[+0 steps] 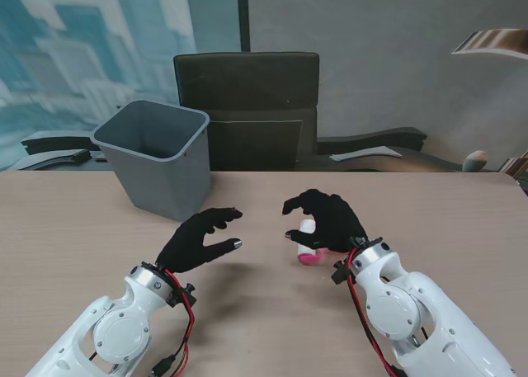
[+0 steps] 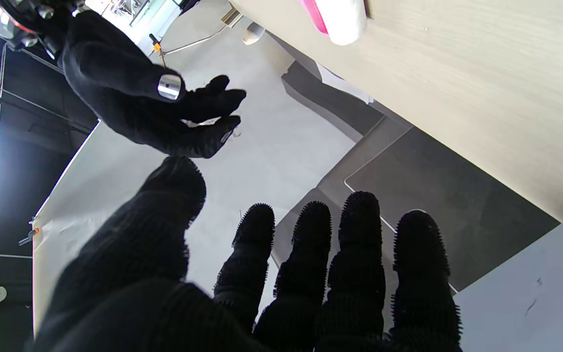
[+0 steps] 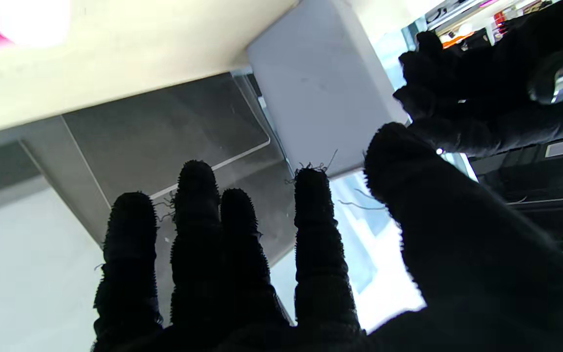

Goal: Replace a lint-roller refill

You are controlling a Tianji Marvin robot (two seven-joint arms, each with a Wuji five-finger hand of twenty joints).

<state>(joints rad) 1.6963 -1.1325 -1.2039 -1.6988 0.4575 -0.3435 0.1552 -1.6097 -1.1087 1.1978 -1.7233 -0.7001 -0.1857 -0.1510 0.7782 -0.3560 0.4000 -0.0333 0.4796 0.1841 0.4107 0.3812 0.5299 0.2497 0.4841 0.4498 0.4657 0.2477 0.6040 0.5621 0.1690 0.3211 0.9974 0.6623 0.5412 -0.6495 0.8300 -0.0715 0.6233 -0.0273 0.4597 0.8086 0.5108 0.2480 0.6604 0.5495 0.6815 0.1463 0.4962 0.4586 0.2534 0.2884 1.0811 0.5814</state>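
Hovering with both left hand point(image 1: 200, 238) and right hand point(image 1: 327, 219) spread, gripping nothing. Well above the lint roller point(image 1: 307, 243), sitting half hidden under those right fingers.

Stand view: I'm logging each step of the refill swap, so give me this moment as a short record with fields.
left hand: raised over the table, fingers apart, holding nothing
right hand: fingers apart, empty, hovering over the lint roller
lint roller: white with pink, lying on the table, partly hidden by the right hand
bin: grey, open, on the table to the left, farther from me
table: light wood
chair: dark, behind the table
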